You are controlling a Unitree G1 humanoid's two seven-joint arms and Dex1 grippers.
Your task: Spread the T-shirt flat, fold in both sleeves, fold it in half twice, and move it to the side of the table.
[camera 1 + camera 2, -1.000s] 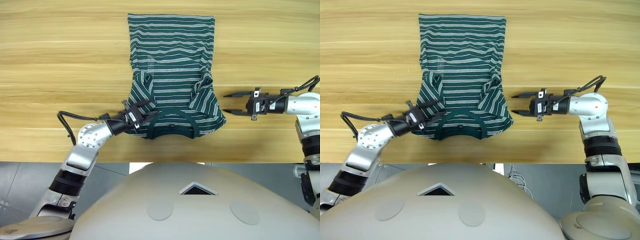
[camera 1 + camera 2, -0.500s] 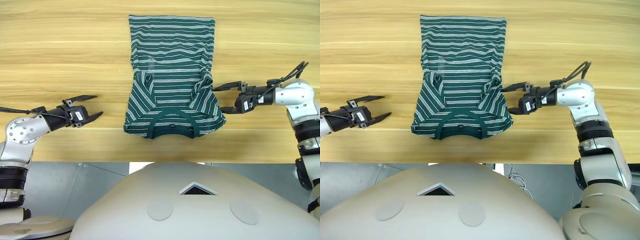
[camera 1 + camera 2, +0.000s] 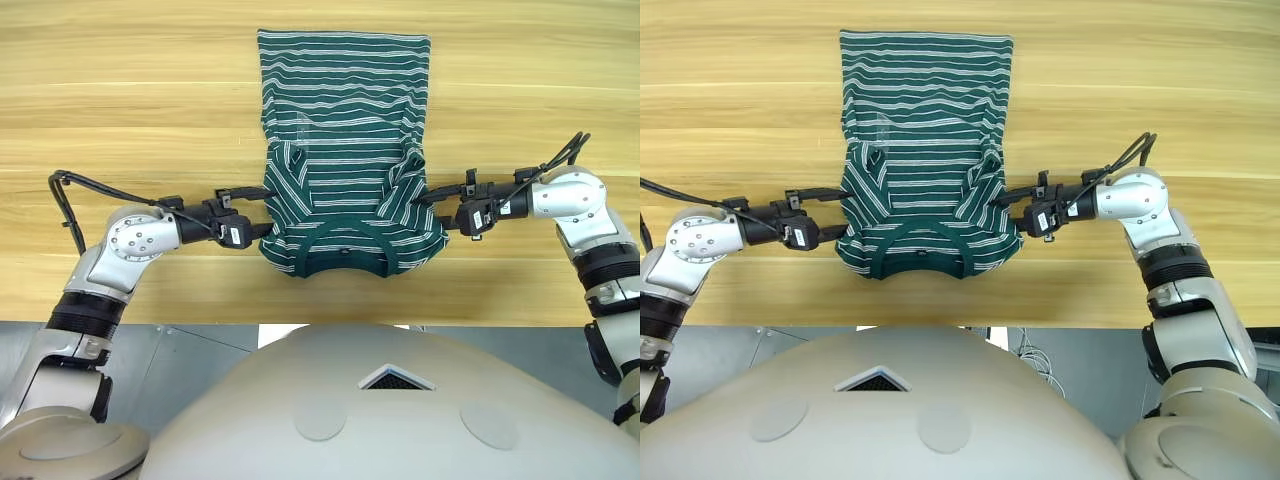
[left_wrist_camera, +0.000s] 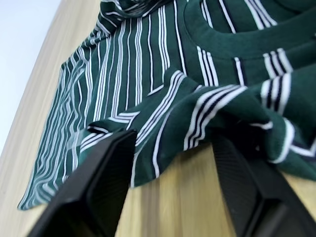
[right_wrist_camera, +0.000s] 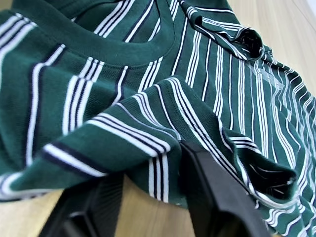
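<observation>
Wooden table (image 3: 120, 90): T-shirt (image 3: 345, 110) shoulders lie within left pincer (image 3: 262, 210) and right pincer (image 3: 432, 210).

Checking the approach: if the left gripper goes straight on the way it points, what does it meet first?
The shirt: the left gripper points into its bunched shoulder edge beside the collar, and that edge lies between the open fingers. Whether they touch the cloth is unclear.

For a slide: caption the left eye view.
Left gripper and right gripper, both open, flank the collar end of a striped green T-shirt with sleeves folded in, on a wooden table.
</observation>
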